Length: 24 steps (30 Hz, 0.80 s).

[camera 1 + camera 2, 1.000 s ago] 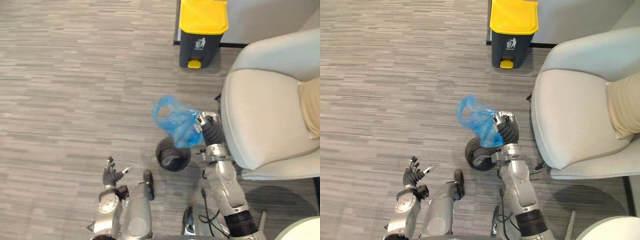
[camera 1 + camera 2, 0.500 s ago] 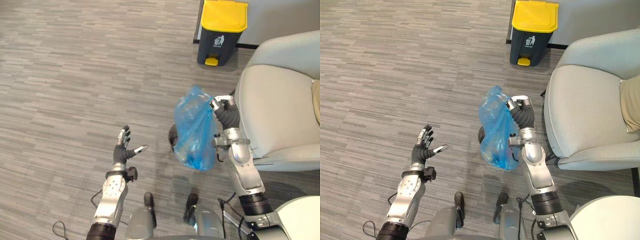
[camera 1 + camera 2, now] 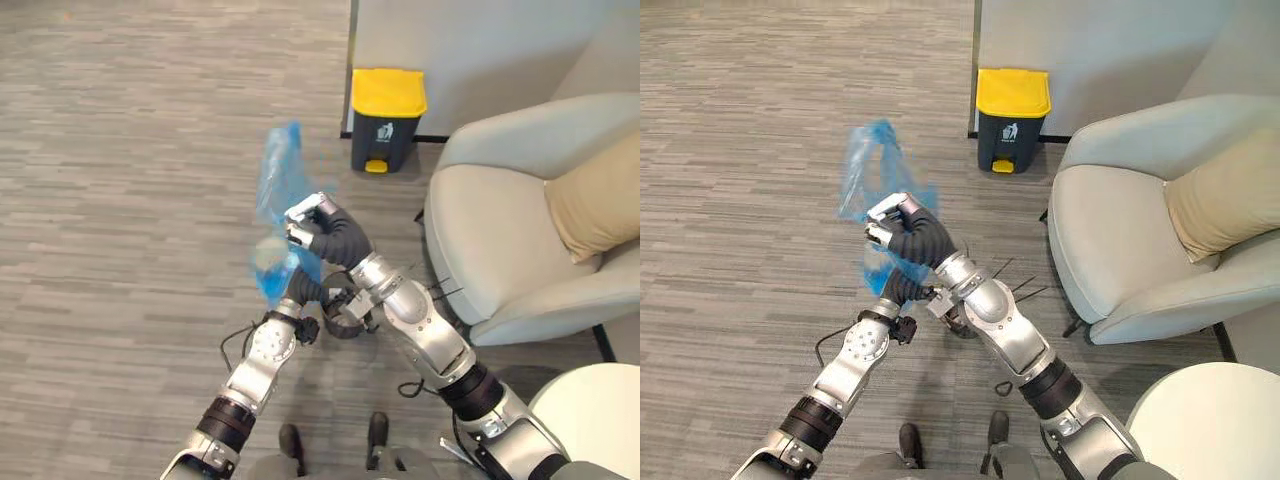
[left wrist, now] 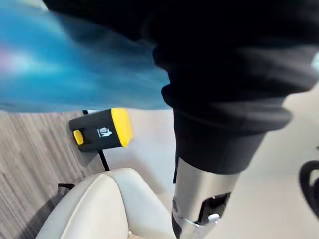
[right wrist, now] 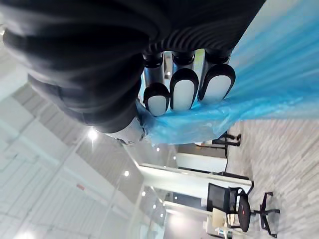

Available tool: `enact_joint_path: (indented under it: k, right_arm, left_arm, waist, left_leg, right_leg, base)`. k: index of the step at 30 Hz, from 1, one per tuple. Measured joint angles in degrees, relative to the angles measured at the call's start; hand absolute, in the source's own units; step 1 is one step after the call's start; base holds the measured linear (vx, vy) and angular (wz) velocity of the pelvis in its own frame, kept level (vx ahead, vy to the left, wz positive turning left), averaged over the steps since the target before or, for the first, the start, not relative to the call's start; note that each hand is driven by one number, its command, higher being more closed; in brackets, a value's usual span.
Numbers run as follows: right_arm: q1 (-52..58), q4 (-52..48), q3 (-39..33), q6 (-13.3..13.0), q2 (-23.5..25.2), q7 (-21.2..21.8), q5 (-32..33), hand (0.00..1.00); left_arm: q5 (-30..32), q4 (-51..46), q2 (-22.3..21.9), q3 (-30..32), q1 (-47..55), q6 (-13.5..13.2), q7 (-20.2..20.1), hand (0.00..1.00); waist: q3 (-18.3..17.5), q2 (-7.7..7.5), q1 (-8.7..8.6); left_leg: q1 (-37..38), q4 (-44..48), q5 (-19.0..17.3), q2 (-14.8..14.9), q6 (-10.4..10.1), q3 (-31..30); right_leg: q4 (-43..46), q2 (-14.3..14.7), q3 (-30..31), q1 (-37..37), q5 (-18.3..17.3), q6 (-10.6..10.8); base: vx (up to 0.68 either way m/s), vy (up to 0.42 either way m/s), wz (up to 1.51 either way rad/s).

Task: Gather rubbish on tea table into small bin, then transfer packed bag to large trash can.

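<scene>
The blue plastic bag (image 3: 277, 190) hangs in the air over the floor, blurred, with rubbish as a pale lump low inside it. My right hand (image 3: 322, 232) is shut on the bag's gathered top; in the right wrist view its fingers (image 5: 183, 94) curl over the blue film (image 5: 279, 74). My left hand (image 3: 303, 292) sits right under the right hand, against the bag's lower part, its fingers hidden. Part of the small black bin (image 3: 343, 325) shows behind my right forearm. The large trash can (image 3: 388, 118), dark with a yellow lid, stands shut by the wall beyond the bag.
A pale armchair (image 3: 510, 240) with a tan cushion (image 3: 590, 195) stands to the right, close to the trash can. A round white table (image 3: 590, 425) edge shows at lower right. Grey carpet floor (image 3: 120, 200) stretches to the left.
My right hand has swung the bag up and to the left. My left hand has moved in under the right hand, against the bag. The camera has also shifted.
</scene>
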Motion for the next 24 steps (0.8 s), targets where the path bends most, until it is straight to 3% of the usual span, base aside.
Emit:
enact_joint_path:
  k: [1, 7, 11, 17, 18, 24]
  right_arm:
    - [-0.56, 0.01, 1.26, 0.02, 0.03, -0.04, 0.30, 1.00]
    - [-4.15, 3.18, 6.84, 0.30, 2.78, -1.32, 2.34, 1.00]
    - [-5.31, 4.76, 9.37, 0.33, 5.65, -2.50, 4.28, 1.00]
    - [-5.30, 4.76, 10.41, 0.32, 6.50, -2.52, 4.38, 1.00]
    - [-5.26, 4.76, 10.42, 0.32, 6.48, -2.52, 4.36, 0.00]
    - [-2.91, 3.81, 10.77, -0.70, 6.99, -2.20, 3.76, 0.00]
  left_arm:
    - [2.08, 0.11, 0.16, -0.01, -0.59, 0.38, 1.58, 1.00]
    - [8.86, 0.73, -1.90, 0.27, -2.65, 3.58, 9.68, 1.00]
    - [9.55, -1.77, -4.18, 0.29, -2.44, 3.58, 14.11, 1.00]
    - [7.34, -3.05, -5.88, 0.23, -2.42, 3.36, 14.65, 1.00]
    - [6.87, -3.05, -6.06, 0.11, -2.38, 3.33, 14.67, 1.00]
    - [2.57, -2.37, -6.21, 0.50, 0.36, 3.48, 13.99, 1.00]
  waist:
    - [-0.27, -0.01, 0.10]
    - [-0.74, -0.01, 1.45]
    - [-0.82, -0.03, 1.70]
    - [-1.54, -0.06, 1.47]
    - [-1.80, -0.08, 1.36]
    - [-2.50, -0.06, 1.29]
  left_leg:
    - [0.15, -0.12, 0.00, 0.00, 0.00, 0.26]
    - [1.73, -1.94, 1.06, -0.17, -0.13, 0.62]
    - [2.54, -3.73, 2.02, -0.21, -0.30, 0.55]
    - [2.59, -3.71, 2.07, -0.24, -0.32, 0.55]
    - [2.58, -3.69, 2.10, -0.10, -0.37, 0.40]
    - [2.59, -3.69, 2.08, 0.07, -0.39, -0.11]
  right_leg:
    - [-0.30, 0.11, 0.37, 0.09, 0.27, 0.00]
    - [-1.86, 0.73, 0.72, 1.35, 1.47, -0.31]
    - [-1.87, 0.99, 0.57, 1.43, 1.47, -0.32]
    - [-2.00, 1.03, 0.62, 1.48, 1.47, -0.31]
    - [-2.41, 1.06, 0.59, 1.71, 1.51, -0.32]
    - [-3.87, 1.59, 0.26, 2.61, 1.91, -0.62]
  base:
    - [-0.04, 0.004, -0.15]
    - [-0.03, -0.002, -0.04]
    - [0.00, 0.000, 0.00]
    - [0.01, 0.000, 0.00]
    - [0.03, -0.008, 0.05]
    - [0.02, -0.005, 0.02]
